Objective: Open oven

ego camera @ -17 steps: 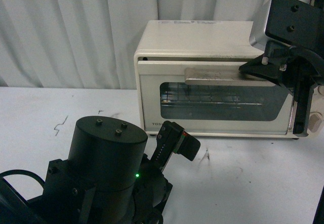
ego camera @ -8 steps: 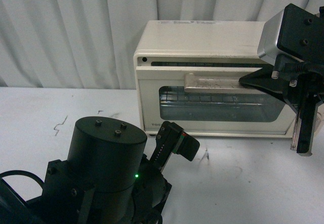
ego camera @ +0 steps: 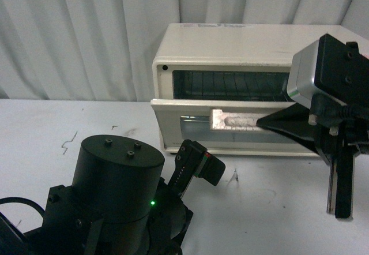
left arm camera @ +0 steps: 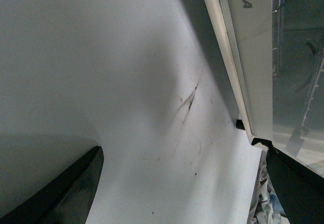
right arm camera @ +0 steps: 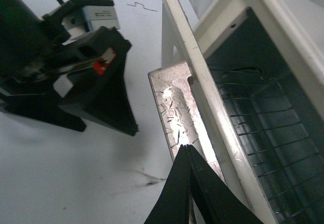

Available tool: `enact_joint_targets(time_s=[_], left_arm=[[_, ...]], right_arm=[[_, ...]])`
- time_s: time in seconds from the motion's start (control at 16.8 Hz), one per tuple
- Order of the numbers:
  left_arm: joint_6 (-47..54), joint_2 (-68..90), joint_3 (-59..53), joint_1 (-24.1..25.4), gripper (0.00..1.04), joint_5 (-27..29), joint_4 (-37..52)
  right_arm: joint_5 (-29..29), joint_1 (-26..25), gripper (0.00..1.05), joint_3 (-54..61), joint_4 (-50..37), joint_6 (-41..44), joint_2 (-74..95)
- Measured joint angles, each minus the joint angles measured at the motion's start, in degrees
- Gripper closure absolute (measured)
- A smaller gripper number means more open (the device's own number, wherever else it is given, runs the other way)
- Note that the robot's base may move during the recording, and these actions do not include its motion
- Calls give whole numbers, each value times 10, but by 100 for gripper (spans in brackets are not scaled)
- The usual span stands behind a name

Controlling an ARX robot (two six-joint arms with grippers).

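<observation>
One table point(ego camera: 34, 122), bare and white, runs along a pleated curtain point(ego camera: 75, 36). Two arms show. The left gripper point(ego camera: 199, 165) hangs low over the table with its fingers point(left arm camera: 66, 193) spread wide and nothing between them. It is near the door's lower left corner but not touching it, with free tabletop all around.

One oven point(ego camera: 230, 44) stands right of centre against the curtain. Its single door point(ego camera: 173, 122) tilts outward from a bottom hinge, leaving a gap along the top edge that exposes one wire rack point(ego camera: 230, 85). The right gripper point(right arm camera: 185, 149) has its fingers pressed together, tips resting on the middle of the one handle point(ego camera: 233, 119). Open table lies before the door.
</observation>
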State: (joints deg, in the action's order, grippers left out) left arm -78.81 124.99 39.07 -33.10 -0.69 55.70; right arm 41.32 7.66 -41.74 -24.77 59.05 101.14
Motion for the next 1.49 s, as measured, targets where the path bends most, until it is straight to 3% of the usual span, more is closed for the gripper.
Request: enact_joint_targets(time_s=[0.42,0.77,1.13,1.19,1.25,1.37,1.49], left_arm=[[3,-1,-2,-2,7,1,2],[8,-1,-2,-2,7,1,2],[8,-1,-1,-5,7,2,2],[8,-1,-1,-4,7,2,2],[8,-1,-1,-5,7,3,2],[8,-1,-1,-6,7,2,2],[8,-1,-2,-5,7,3,2]], right_arm=[[-6,8,103,19,34,-87,-102],[-12,-37,102,-23,94,-68,-133],[-12,-51,43,-40,122,-38,-162],[-86,-39,43,-14,13,-82,-164],[-226,-30,54,38,-103,-170,-184],[-407,-36,76,139,-234,-381,-236],[-448,-45,96,186,-263,-513,-278]])
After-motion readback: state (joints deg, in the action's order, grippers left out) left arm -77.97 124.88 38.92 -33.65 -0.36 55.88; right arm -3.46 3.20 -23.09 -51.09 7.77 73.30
